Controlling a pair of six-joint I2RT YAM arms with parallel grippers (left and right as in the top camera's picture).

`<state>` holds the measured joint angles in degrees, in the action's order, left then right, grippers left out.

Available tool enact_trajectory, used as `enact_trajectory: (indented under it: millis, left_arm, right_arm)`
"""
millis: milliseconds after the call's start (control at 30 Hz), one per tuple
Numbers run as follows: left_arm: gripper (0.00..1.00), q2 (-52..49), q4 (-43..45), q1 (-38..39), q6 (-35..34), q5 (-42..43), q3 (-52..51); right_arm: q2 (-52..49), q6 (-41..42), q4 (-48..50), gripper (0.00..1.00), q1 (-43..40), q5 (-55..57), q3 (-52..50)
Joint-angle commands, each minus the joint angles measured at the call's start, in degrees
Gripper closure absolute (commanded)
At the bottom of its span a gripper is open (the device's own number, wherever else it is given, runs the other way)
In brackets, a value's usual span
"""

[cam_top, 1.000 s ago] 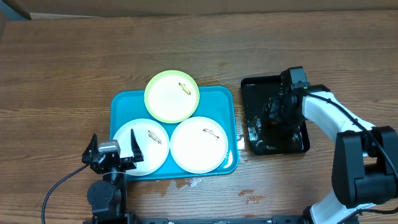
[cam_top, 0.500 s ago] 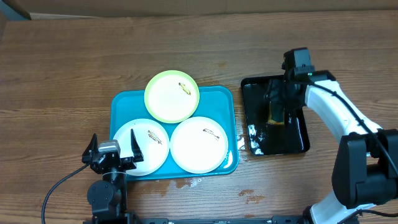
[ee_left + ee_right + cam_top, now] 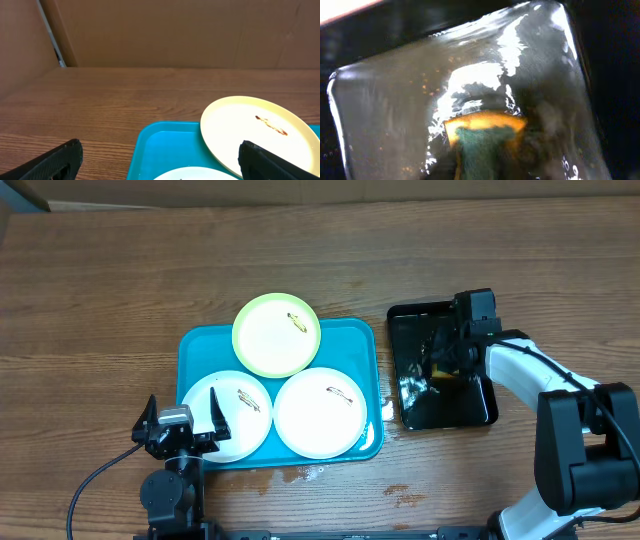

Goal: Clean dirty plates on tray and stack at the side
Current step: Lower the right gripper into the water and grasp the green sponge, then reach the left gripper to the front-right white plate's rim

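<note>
Since the earlier frame, the right gripper (image 3: 446, 356) is brought back over the sponge (image 3: 482, 131) in the wet black tray (image 3: 470, 408). Its grip cannot be told. The left gripper (image 3: 183, 402) is parked wide open at the blue tray's (image 3: 195, 350) near-left corner. Three smeared plates (image 3: 322, 412) lie uncleaned on that tray. The sponge is best clamped squarely across its middle.

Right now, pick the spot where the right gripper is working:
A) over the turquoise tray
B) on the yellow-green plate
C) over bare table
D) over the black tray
D: in the overhead view, the right gripper sits down over the glossy black tray, well to the side of the turquoise tray.
</note>
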<state>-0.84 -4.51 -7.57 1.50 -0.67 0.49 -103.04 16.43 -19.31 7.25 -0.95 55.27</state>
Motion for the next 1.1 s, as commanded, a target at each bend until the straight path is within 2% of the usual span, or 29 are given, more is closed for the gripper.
enact_trajectory:
  millis: [0,33,100,367,467,567,667,767,933,1000,1067]
  left_arm:
    - [0.0,0.59,0.09,0.15,0.68,0.5,-0.22]
    - [0.0,0.59,0.09,0.15,0.68,0.5,-0.22]
    - [0.0,0.59,0.09,0.15,0.7,0.5,-0.22]
    - [0.0,0.59,2.86,0.11,0.63,0.96,-0.22]
    - [0.0,0.59,9.53,0.11,-2.27,5.79,0.04]
    - [0.0,0.35,9.38,0.11,-7.98,7.3,3.58]
    - [0.0,-2.84,1.6,0.11,-10.78,8.81,11.74]
    - [0.0,-11.65,-9.09,0.11,-10.73,13.81,23.3]
    - [0.0,-37.64,-33.62,0.11,-10.29,33.29,49.44]
    - [0.0,-47.1,-44.04,0.11,-10.29,36.28,59.36]
    - [0.0,-54.42,-50.51,0.11,-10.34,36.52,66.82]
  right_arm:
    - [0.57,-0.15,-0.87,0.33,0.15,-2.12,1.44]
    - [0.85,-0.15,-2.34,0.27,0.15,-3.3,2.73]
    - [1.38,-0.17,-5.07,0.23,0.15,-4.33,5.01]
    - [1.68,-0.2,-13.44,0.22,0.15,-3.89,7.85]
    - [1.68,-0.24,-13.79,0.22,0.13,-3.65,7.85]
    - [1.68,-0.22,-13.6,0.21,0.15,-3.67,7.85]
    - [1.68,-0.24,-13.84,0.22,0.13,-3.65,7.85]
    - [1.68,-0.24,-14.27,0.21,0.13,-3.65,7.85]
    - [1.68,-0.44,-14.71,0.22,0.15,-3.63,7.85]
    - [1.68,-0.44,-14.71,0.21,0.15,-3.65,7.85]
    - [1.68,-0.42,-14.71,0.2,0.15,-3.65,7.85]
